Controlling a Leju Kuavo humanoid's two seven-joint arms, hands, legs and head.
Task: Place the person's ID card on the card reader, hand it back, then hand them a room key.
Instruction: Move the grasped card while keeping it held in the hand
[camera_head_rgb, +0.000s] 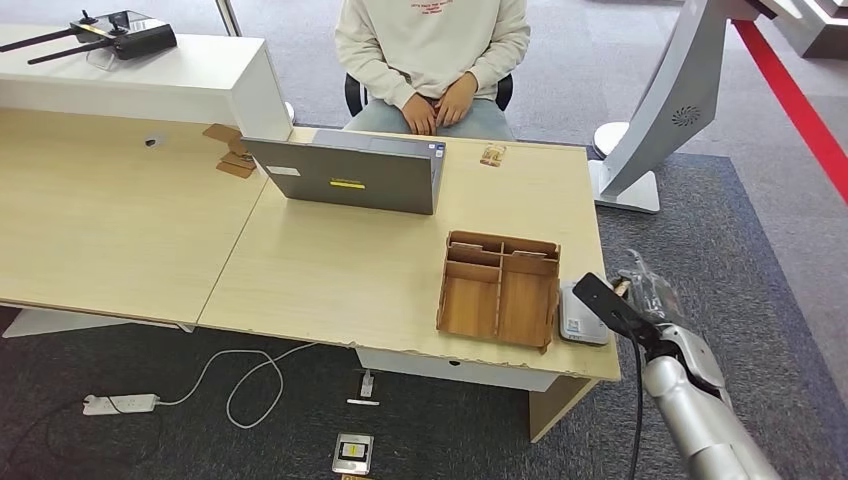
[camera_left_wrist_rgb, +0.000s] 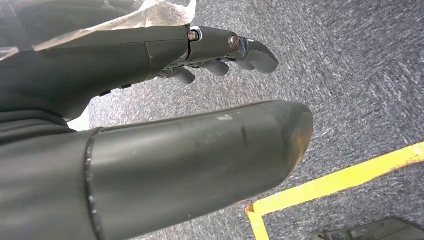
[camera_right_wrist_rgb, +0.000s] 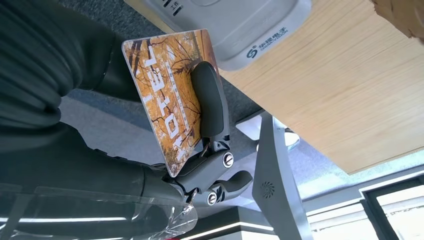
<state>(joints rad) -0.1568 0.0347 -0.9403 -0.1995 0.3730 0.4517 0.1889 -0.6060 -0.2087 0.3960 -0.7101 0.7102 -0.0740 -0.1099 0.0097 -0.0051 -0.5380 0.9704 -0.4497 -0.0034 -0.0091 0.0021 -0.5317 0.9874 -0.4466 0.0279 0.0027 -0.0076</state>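
Card reader (camera_head_rgb: 583, 318) just right of wooden tray (camera_head_rgb: 500, 289).

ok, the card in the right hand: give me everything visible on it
The card is a thin, flat rectangle with rounded corners, printed with orange autumn trees and white "HOTEL" lettering. The right hand pinches it, a dark finger pressed across its printed face. It is held off the desk, just beside the grey card reader, not touching it.

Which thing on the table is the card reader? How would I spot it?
Look at the long wooden desk and go to its near right corner, by the robot's right hand. Beside the brown wooden tray with compartments lies the card reader. It is the flat, light grey pad, plain plastic rather than wood.
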